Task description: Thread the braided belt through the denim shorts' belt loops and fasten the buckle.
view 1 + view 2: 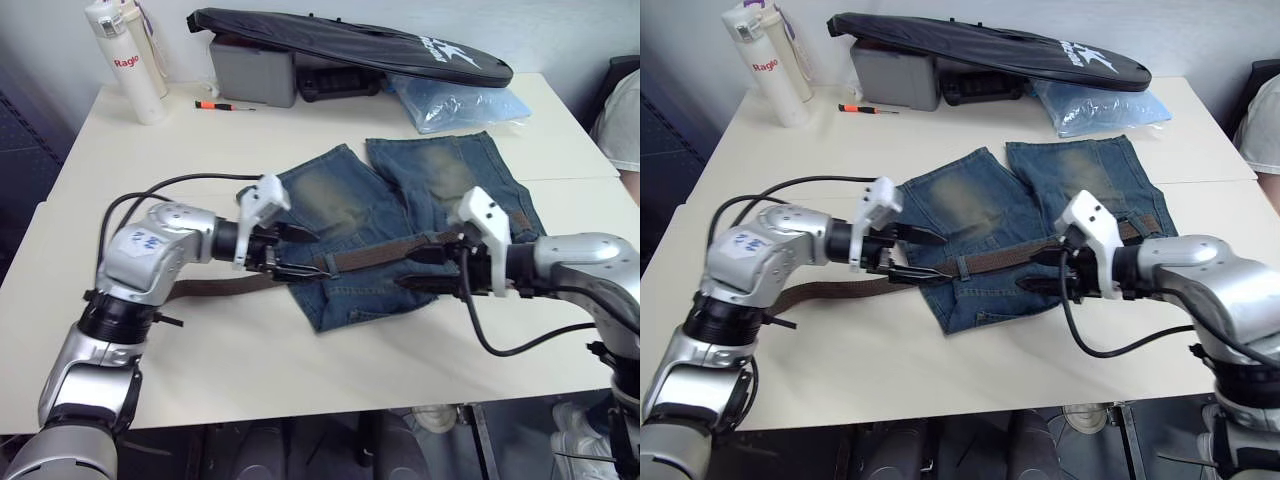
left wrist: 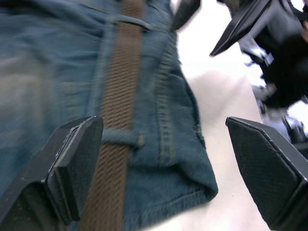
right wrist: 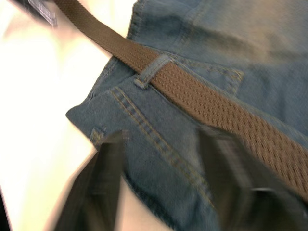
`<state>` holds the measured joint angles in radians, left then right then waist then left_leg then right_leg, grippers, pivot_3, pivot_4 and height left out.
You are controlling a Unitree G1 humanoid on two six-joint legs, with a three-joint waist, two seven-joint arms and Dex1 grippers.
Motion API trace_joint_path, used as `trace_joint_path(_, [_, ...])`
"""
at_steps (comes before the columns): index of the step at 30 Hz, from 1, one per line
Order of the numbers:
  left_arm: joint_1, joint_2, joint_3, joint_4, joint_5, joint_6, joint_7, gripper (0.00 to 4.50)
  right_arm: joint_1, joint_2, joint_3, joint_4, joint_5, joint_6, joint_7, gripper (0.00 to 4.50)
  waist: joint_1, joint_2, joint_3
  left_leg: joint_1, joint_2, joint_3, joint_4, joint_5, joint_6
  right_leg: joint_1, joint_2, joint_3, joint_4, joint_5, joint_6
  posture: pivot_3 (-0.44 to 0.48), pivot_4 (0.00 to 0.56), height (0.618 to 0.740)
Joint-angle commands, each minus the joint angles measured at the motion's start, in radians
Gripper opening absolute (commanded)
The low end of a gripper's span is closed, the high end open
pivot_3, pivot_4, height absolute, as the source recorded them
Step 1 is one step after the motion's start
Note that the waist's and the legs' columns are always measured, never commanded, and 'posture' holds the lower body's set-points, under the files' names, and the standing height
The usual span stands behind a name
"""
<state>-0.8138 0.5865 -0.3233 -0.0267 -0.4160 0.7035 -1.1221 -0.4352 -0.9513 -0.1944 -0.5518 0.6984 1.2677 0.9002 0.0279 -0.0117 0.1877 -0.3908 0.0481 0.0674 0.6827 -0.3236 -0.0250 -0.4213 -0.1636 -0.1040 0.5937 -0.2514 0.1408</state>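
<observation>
Cream table [image 1: 300, 370] carries denim shorts [image 1: 400, 215] at frame centre, waistband toward the lower edge. Braided belt [image 1: 375, 253] runs under belt loops [image 2: 120, 138], its tail trailing left. Left gripper [image 1: 290, 255] gapes wide at the waistband's left end; right gripper [image 1: 1040, 272] is parted over denim, holding nothing. Black bag [image 1: 350, 42] lies along the upper edge.

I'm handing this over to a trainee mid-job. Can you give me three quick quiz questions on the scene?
1. True or false: the belt already passes under a belt loop on the shorts.
2. The left gripper is: A open, B shut on the belt.
3. What lies behind the shorts on the table? A the black bag, B a plate.

Key: 1 true; 2 A; 3 A.
</observation>
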Motion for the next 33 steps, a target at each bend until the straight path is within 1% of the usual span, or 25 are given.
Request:
trace_joint_path(1, [-0.031, -0.037, -0.091, 0.033, 0.104, -0.164, -0.061, 4.50, 0.052, -0.070, -0.137, -0.079, 0.066, 0.056, 0.001, 4.43, 0.002, 0.000, 0.000, 0.000, 0.000, 0.000, 0.000, 0.000, 0.000, 0.000, 0.000, 0.000, 0.000, 0.000, 0.000, 0.000, 0.150, 0.740])
trace_joint_path(2, [-0.033, -0.043, -0.107, 0.046, 0.127, -0.197, -0.072, 4.50, 0.065, -0.080, -0.153, -0.086, 0.077, 0.062, -0.002, 4.43, 0.002, 0.000, 0.000, 0.000, 0.000, 0.000, 0.001, 0.000, 0.000, 0.000, 0.000, 0.000, 0.000, 0.000, 0.000, 0.000, 0.150, 0.740])
trace_joint_path(6, [-0.067, -0.136, -0.195, 0.196, 0.256, -0.356, -0.072, 4.50, 0.153, -0.110, -0.275, -0.132, 0.104, 0.106, -0.035, 4.43, 0.004, -0.001, 0.000, 0.000, 0.000, 0.000, 0.001, 0.000, 0.000, 0.000, 0.000, 0.000, -0.001, 0.001, 0.000, 0.000, 0.150, 0.740])
trace_joint_path(8, [-0.077, -0.171, -0.205, 0.251, 0.290, -0.383, -0.065, 3.96, 0.181, -0.114, -0.314, -0.154, 0.120, 0.124, -0.049, 4.50, 0.005, -0.001, 0.000, 0.000, 0.000, 0.000, 0.001, 0.000, 0.001, 0.000, 0.000, 0.000, -0.001, 0.001, 0.000, 0.000, 0.150, 0.740])
trace_joint_path(11, [-0.074, -0.168, -0.241, 0.300, 0.349, -0.442, -0.098, 2.90, 0.213, -0.121, -0.348, -0.182, 0.124, 0.128, -0.068, 4.50, -0.001, -0.001, 0.000, 0.000, 0.000, 0.000, 0.001, 0.000, 0.001, 0.000, 0.000, 0.000, -0.001, 0.001, 0.000, 0.000, 0.150, 0.740])
trace_joint_path(14, [-0.073, -0.128, -0.259, 0.315, 0.376, -0.435, -0.177, 1.65, 0.235, -0.125, -0.357, -0.192, 0.100, 0.089, -0.098, 4.50, -0.002, -0.001, 0.000, 0.000, 0.000, 0.000, 0.001, -0.001, 0.001, 0.000, 0.000, 0.000, -0.001, 0.001, 0.000, 0.000, 0.150, 0.740])
trace_joint_path(15, [-0.073, -0.102, -0.263, 0.308, 0.385, -0.415, -0.206, 1.02, 0.231, -0.117, -0.354, -0.188, 0.095, 0.078, -0.113, 4.50, -0.002, -0.001, 0.000, 0.000, 0.000, 0.000, 0.001, -0.001, 0.001, 0.000, 0.000, 0.000, -0.001, 0.001, 0.000, 0.000, 0.150, 0.740])
trace_joint_path(17, [-0.075, -0.069, -0.264, 0.301, 0.400, -0.393, -0.232, 0.29, 0.219, -0.097, -0.346, -0.173, 0.096, 0.067, -0.142, 4.50, -0.003, -0.001, 0.000, 0.000, 0.000, 0.000, 0.001, -0.001, 0.001, 0.000, 0.000, 0.000, -0.001, 0.001, 0.000, 0.000, 0.150, 0.740])
trace_joint_path(18, [-0.074, -0.051, -0.258, 0.298, 0.401, -0.382, -0.242, 0.04, 0.217, -0.086, -0.330, -0.161, 0.089, 0.051, -0.156, 4.50, -0.004, -0.001, 0.000, 0.000, 0.000, 0.000, 0.001, -0.001, 0.001, 0.000, 0.000, 0.000, -0.001, 0.001, 0.000, 0.000, 0.150, 0.740])
trace_joint_path(24, [-0.042, 0.009, -0.191, 0.279, 0.376, -0.333, -0.247, 0.04, 0.253, -0.085, -0.226, -0.110, 0.040, -0.100, -0.144, 4.50, -0.005, -0.001, 0.000, 0.000, 0.000, 0.000, 0.001, -0.001, 0.001, 0.000, 0.000, 0.000, 0.000, 0.001, 0.000, 0.000, 0.150, 0.740])
trace_joint_path(26, [-0.020, 0.031, -0.171, 0.250, 0.366, -0.308, -0.248, 0.04, 0.248, -0.077, -0.195, -0.087, 0.045, -0.126, -0.138, 4.50, -0.010, -0.001, 0.000, 0.000, 0.000, -0.002, 0.000, -0.001, 0.002, 0.001, 0.000, 0.000, 0.000, 0.001, 0.000, 0.000, 0.150, 0.740])
trace_joint_path(27, [-0.006, 0.041, -0.161, 0.232, 0.361, -0.291, -0.248, 0.04, 0.244, -0.078, -0.178, -0.078, 0.041, -0.140, -0.135, 4.50, -0.022, 0.000, 0.000, -0.001, 0.000, -0.005, 0.000, 0.000, 0.002, 0.003, -0.001, -0.003, 0.000, 0.001, 0.000, 0.000, 0.150, 0.740])
trace_joint_path(29, [0.024, 0.060, -0.140, 0.188, 0.349, -0.254, -0.245, 0.04, 0.230, -0.079, -0.141, -0.058, 0.030, -0.165, -0.138, 4.50, -0.044, 0.000, 0.001, -0.005, -0.008, -0.030, -0.003, 0.003, 0.004, 0.019, -0.010, -0.027, -0.003, -0.002, 0.002, 0.000, 0.150, 0.740])
trace_joint_path(31, [0.049, 0.077, -0.125, 0.154, 0.345, -0.231, -0.237, 0.04, 0.213, -0.074, -0.119, -0.035, 0.034, -0.166, -0.146, 4.50, -0.057, 0.000, 0.001, -0.008, -0.027, -0.064, -0.010, 0.012, 0.010, 0.032, -0.028, -0.058, -0.003, -0.008, 0.007, 0.000, 0.150, 0.740])
trace_joint_path(32, [0.064, 0.088, -0.115, 0.135, 0.342, -0.217, -0.230, 0.04, 0.202, -0.077, -0.103, -0.022, 0.037, -0.168, -0.140, 4.50, -0.054, 0.000, 0.001, -0.010, -0.032, -0.071, -0.014, 0.017, 0.010, 0.032, -0.033, -0.064, -0.002, -0.009, 0.008, 0.000, 0.150, 0.740])
trace_joint_path(33, [0.075, 0.095, -0.106, 0.120, 0.339, -0.205, -0.225, 0.04, 0.194, -0.080, -0.090, -0.013, 0.038, -0.170, -0.135, 4.50, -0.051, 0.000, 0.001, -0.011, -0.032, -0.067, -0.014, 0.024, 0.001, 0.028, -0.033, -0.059, -0.003, -0.009, 0.008, 0.000, 0.150, 0.740])
